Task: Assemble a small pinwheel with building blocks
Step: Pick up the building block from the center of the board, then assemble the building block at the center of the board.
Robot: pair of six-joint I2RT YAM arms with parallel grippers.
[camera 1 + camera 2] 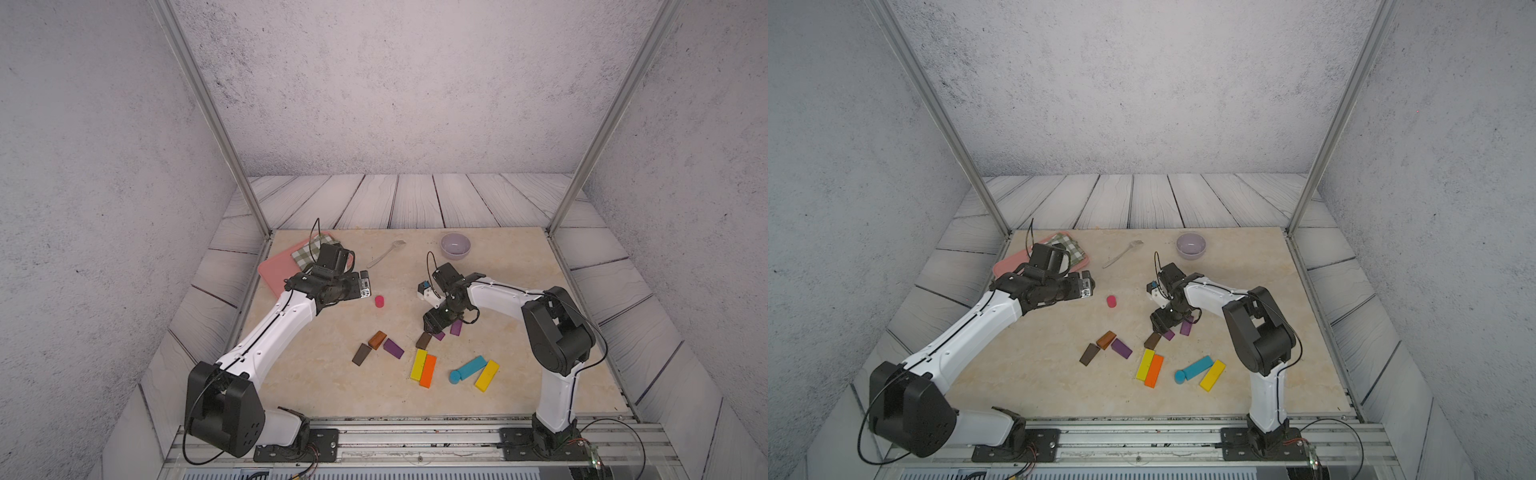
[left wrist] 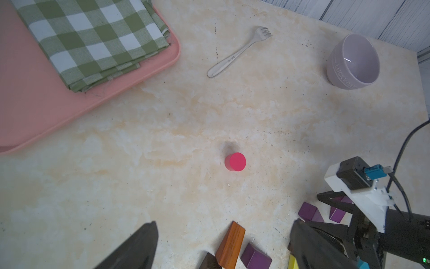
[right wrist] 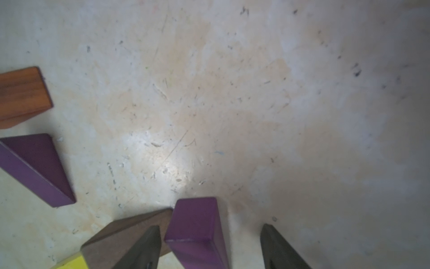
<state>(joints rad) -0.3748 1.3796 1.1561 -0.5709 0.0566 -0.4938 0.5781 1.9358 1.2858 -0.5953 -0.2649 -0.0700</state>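
Note:
My right gripper (image 3: pixel 210 226) is down at the table and open. Its jaws straddle a purple wedge (image 3: pixel 197 223); one finger is close beside the wedge and the other stands well apart. A dark brown wedge (image 1: pixel 423 340) touches that purple one, and a second purple wedge (image 1: pixel 456 327) lies beside the gripper. Further left lie an orange-brown wedge (image 1: pixel 377 339), a purple wedge (image 1: pixel 393 348) and a dark brown wedge (image 1: pixel 361 354). Yellow (image 1: pixel 418 364), orange (image 1: pixel 427 370), blue (image 1: pixel 471 367) and yellow (image 1: pixel 487 375) bars and a blue cylinder (image 1: pixel 455 376) lie nearer the front. My left gripper (image 2: pixel 224 223) hovers open and empty, short of the upright pink cylinder (image 2: pixel 235 161).
A pink tray (image 1: pixel 274 272) with a folded green checked cloth (image 1: pixel 305 249) sits at the back left under my left arm. A metal fork (image 1: pixel 386 253) and a lilac bowl (image 1: pixel 455 245) lie at the back. Frame posts stand at both back corners.

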